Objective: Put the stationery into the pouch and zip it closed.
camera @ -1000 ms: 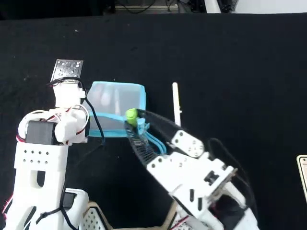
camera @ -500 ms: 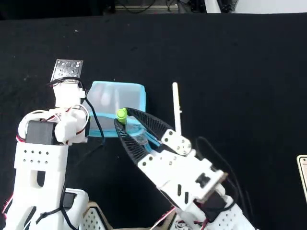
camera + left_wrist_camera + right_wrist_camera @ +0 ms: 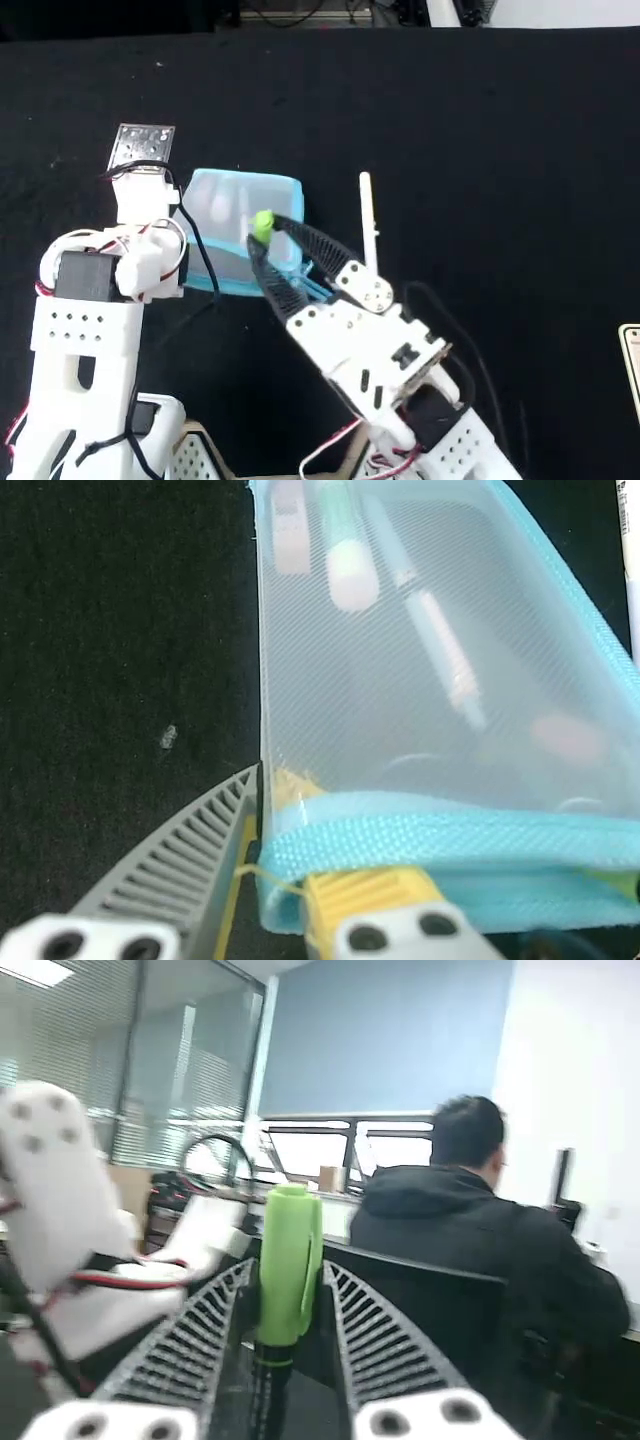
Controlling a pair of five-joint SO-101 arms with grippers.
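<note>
Two arms, one pouch and two pieces of stationery outside it.

High view: the left arm (image 3: 100,290) stands at 8 o'clock of the pouch (image 3: 225,205). The right gripper (image 3: 265,235) sits at the pouch's 4 o'clock side, its fingers closed to the width of the one green marker (image 3: 264,222) pinched between them. The marker stands nearly upright, across the fingers, with its cap end over the pouch's 3 o'clock half. It is above the mouth, not inside it. One white pen (image 3: 368,215) lies on the table (image 3: 480,130) at 3 o'clock of the pouch, long axis 12 to 6. It is near the right gripper and well apart from the left arm, so the right arm is judged the nearer for it.

Left wrist view: the left gripper (image 3: 270,795) is clamped on a blue-trimmed corner of the pouch (image 3: 400,730). Through the clear wall at least three pieces show: one white-capped marker (image 3: 345,555), one thin pen (image 3: 430,630) and one small block (image 3: 290,525).

Right wrist view: the right gripper (image 3: 290,1285) holds the green marker (image 3: 288,1260) upright between both ribbed fingers, cap above the fingertips.
</note>
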